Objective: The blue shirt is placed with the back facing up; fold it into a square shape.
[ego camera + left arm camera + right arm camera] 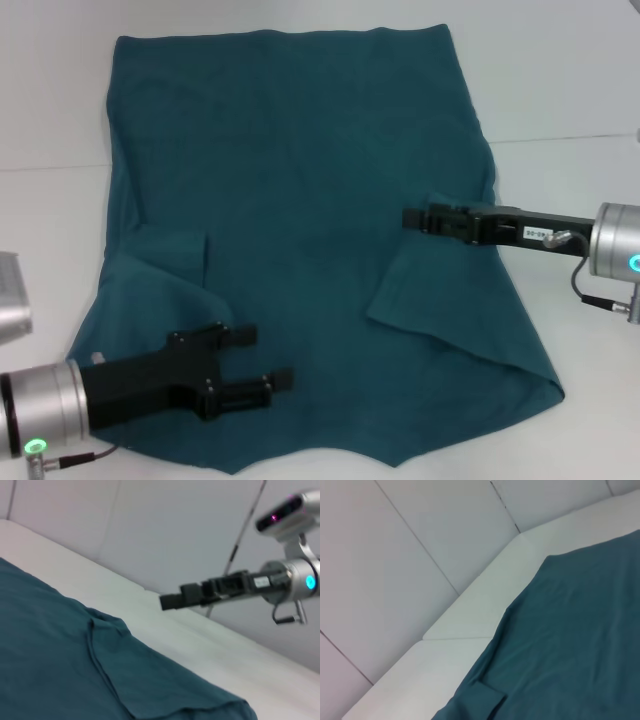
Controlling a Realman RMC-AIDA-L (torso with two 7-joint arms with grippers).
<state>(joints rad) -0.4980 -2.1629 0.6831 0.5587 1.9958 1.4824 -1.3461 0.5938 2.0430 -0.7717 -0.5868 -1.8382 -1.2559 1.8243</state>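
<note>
Left gripper [262, 366]: nearest the robot, over the shirt's near left part, its 2 fingers spread apart, nothing between them.
Blue shirt [300, 220]: flat on the white table [560, 90], under both grippers, plain side up, both sleeves folded inward.
Right gripper [412, 218]: farther out, above the shirt's right edge, just past the folded right sleeve; finger state cannot be told.

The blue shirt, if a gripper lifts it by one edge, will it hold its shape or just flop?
The blue shirt will likely flop: it lies flat with soft wrinkles, and both sleeves are already folded inward. It looks thin, so probably light. On the smooth white table it may slide when pushed.
</note>
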